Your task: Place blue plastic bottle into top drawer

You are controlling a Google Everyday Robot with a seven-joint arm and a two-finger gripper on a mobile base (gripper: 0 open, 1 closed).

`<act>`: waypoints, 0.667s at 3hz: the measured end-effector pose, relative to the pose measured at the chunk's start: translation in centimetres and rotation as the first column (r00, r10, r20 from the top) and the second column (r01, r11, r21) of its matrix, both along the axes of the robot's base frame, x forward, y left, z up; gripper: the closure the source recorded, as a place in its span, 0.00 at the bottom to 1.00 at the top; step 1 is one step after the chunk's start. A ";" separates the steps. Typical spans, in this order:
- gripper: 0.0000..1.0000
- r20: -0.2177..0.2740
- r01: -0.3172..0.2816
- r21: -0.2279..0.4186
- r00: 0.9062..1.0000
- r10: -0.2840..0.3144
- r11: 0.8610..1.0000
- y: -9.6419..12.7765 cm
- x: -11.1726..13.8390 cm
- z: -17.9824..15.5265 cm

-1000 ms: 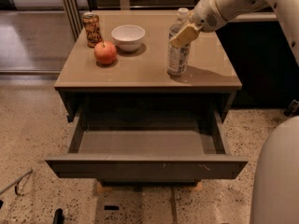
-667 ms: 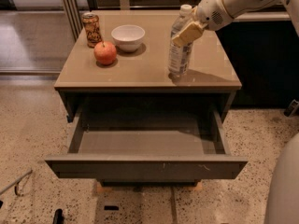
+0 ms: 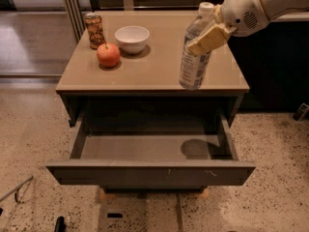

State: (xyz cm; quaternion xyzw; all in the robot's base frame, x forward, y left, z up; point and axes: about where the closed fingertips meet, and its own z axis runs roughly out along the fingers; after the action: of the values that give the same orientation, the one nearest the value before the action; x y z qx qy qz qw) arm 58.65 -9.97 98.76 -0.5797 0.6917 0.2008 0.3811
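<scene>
The blue plastic bottle is clear with a white cap and a pale label. It is held upright, its base just above the front right edge of the tan cabinet top. My gripper comes in from the upper right and is shut on the bottle's upper body. The top drawer is pulled out wide below the cabinet top, grey and with nothing in it. The bottle's shadow falls on the drawer floor at the right.
A patterned brown can, a red apple and a white bowl stand at the back left of the cabinet top. Speckled floor lies around the cabinet. A dark cabinet is to the right.
The bottle has been lifted and carried toward the front edge of the cabinet top in my gripper. The camera has not moved.
</scene>
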 end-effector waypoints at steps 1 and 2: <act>1.00 -0.004 -0.002 -0.003 1.000 0.002 1.000 0.1 0.0 -0.2; 1.00 -0.006 -0.005 -0.017 1.000 0.005 1.000 0.3 -0.4 -1.3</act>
State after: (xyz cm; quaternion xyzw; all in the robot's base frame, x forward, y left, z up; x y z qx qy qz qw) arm 58.22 -9.72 97.42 -0.5841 0.6930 0.1979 0.3734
